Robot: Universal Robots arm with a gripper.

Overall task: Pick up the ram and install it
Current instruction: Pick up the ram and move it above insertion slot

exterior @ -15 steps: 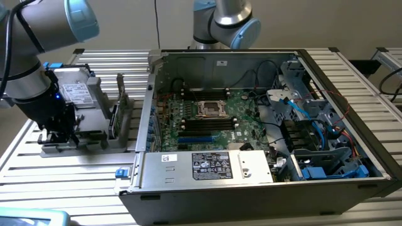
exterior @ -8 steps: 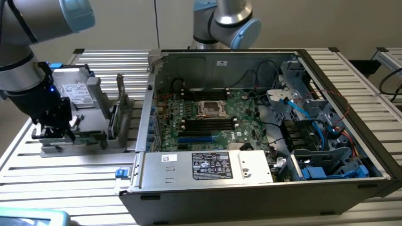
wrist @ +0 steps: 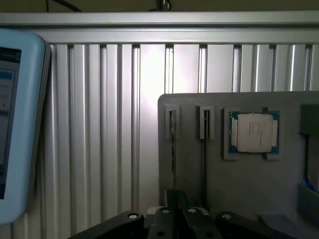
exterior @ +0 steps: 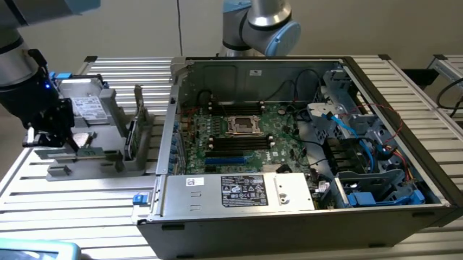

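Note:
The ram [exterior: 133, 134] is held in my gripper just above the grey holder [exterior: 79, 162], at the exterior view's left. In the wrist view it is a thin edge-on strip [wrist: 172, 149] over one of two narrow slots, and the other is empty. My gripper [exterior: 65, 145] hangs over the holder's end farthest from the case, holding the ram. Its dark fingertips [wrist: 177, 199] sit pressed together with the thin ram between them. The motherboard's black memory slots [exterior: 239, 142] lie inside the open case.
A boxy silver drive [exterior: 81, 105] and a small square silver chip [wrist: 254, 132] share the holder. The open computer case [exterior: 304, 135] has tall metal walls and blue cables [exterior: 361, 146]. A pale-blue tablet [wrist: 15, 124] lies on the slatted metal table [exterior: 79, 206].

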